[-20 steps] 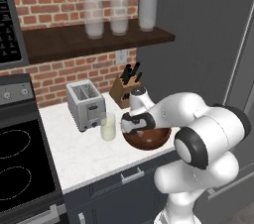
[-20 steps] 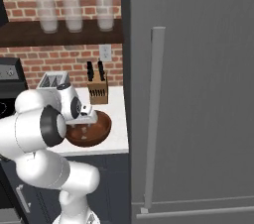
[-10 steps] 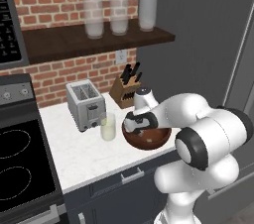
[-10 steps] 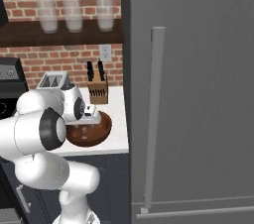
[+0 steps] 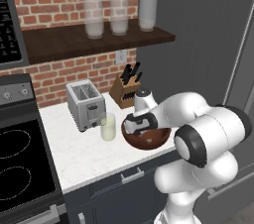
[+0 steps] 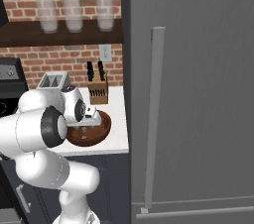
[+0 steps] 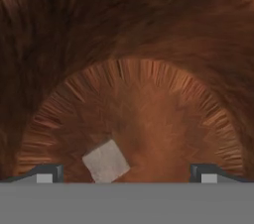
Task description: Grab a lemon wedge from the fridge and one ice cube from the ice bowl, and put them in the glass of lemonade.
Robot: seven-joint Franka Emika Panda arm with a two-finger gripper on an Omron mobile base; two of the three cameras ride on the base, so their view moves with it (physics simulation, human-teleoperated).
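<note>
- The fridge (image 6: pixel 198 94) is seen as a tall dark-grey unit to the right of the counter, with its door closed and a long vertical silver handle (image 6: pixel 154 119) on its front.
- The white counter (image 5: pixel 74 153) is located between the stove (image 5: pixel 20 163) and the fridge, below a brick wall and a dark shelf carrying three tall frosted glasses (image 5: pixel 119 12).
- The toaster (image 5: pixel 85 104) is placed at the rear of the counter, with the knife block (image 5: pixel 126 89) beside it against the wall.
- The ice bowl (image 5: pixel 149 139) is positioned near the front edge of the counter, to the right of the glass of lemonade (image 5: pixel 107 126), which is set just in front of the toaster.
- The gripper (image 7: pixel 124 173) is lowered inside the ice bowl; its fingertips (image 7: pixel 49 172) are held wide apart and nothing is gripped.
- The ice cube (image 7: pixel 105 161) is shown lying on the bowl floor between the two tips, nearer the left one in the hand view.
- The lemon wedge cannot be located, since the fridge is closed.
</note>
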